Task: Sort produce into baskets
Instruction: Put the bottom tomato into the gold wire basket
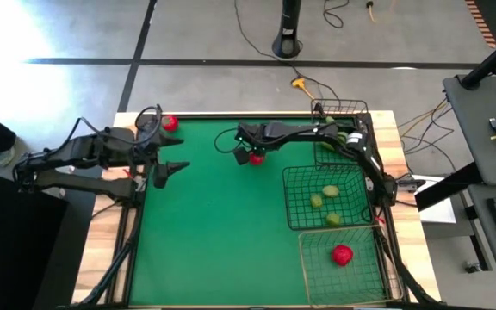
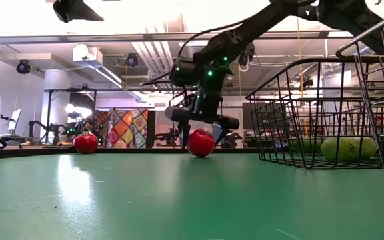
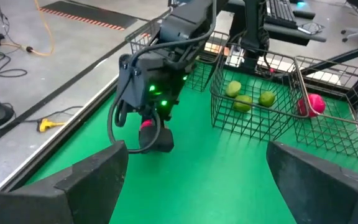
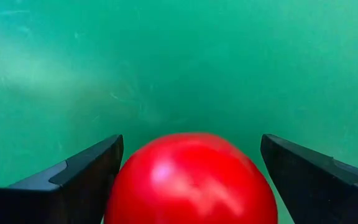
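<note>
No writing or brand reads anywhere. The right end effector (image 1: 254, 157) stands over a red fruit (image 2: 201, 143) on the green surface (image 1: 213, 232), fingers spread, one on each side, apart from its skin. Another red fruit (image 1: 170, 123) lies near the far left edge. The left end effector (image 1: 176, 168) hangs spread at the left edge. The middle of the surface is open. Three baskets line the right edge: yellow-green fruits (image 1: 330, 191) in the square basket (image 1: 293, 185), a red fruit (image 1: 342, 254) in the pale basket (image 1: 306, 267).
</note>
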You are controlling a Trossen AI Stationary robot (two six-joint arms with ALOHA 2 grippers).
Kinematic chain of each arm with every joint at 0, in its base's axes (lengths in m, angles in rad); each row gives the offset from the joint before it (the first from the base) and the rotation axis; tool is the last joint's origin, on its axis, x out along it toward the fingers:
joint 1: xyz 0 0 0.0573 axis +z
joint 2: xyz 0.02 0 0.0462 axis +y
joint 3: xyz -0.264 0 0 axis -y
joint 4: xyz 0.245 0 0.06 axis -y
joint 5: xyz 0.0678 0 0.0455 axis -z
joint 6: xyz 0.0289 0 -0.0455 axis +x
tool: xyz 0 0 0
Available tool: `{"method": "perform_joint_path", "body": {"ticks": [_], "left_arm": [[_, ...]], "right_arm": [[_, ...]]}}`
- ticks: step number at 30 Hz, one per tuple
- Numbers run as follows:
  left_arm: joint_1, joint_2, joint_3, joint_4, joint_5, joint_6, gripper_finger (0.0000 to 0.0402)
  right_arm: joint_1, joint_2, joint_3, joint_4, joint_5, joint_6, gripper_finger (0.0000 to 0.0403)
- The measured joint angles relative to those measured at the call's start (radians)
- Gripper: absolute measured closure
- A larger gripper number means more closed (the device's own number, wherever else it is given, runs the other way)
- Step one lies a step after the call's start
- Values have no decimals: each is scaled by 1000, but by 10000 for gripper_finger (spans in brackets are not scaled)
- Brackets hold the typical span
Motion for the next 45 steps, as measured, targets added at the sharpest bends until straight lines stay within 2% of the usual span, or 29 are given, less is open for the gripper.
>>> {"method": "perform_joint_path", "body": {"ticks": [4, 8, 13, 20, 27, 31, 38, 42, 45], "left_arm": [[0, 5, 0, -4, 0, 4, 38], [0, 2, 0, -4, 0, 45, 38], [0, -4, 0, -3, 0, 67, 38], [0, -5, 0, -6, 2, 79, 38], [0, -31, 0, -7, 85, 91, 38], [0, -60, 0, -8, 87, 92, 38], [0, -92, 0, -31, 87, 114, 38], [0, -85, -6, -28, 87, 157, 38], [0, -63, -6, -6, 87, 218, 38]], "right_arm": [[2, -2, 0, -3, -16, 24, 33], [8, -13, 0, -28, -27, 39, 53], [9, -16, 0, -55, -108, 36, 74], [13, -16, 0, -47, -114, 48, 65], [18, -36, 0, -66, -128, 75, 102], [43, -98, 31, -104, -153, 80, 105], [204, -239, 174, -262, -148, 104, 100], [360, -322, 259, -340, -145, 189, 99], [498, -368, 273, -363, -139, 286, 99]]}}
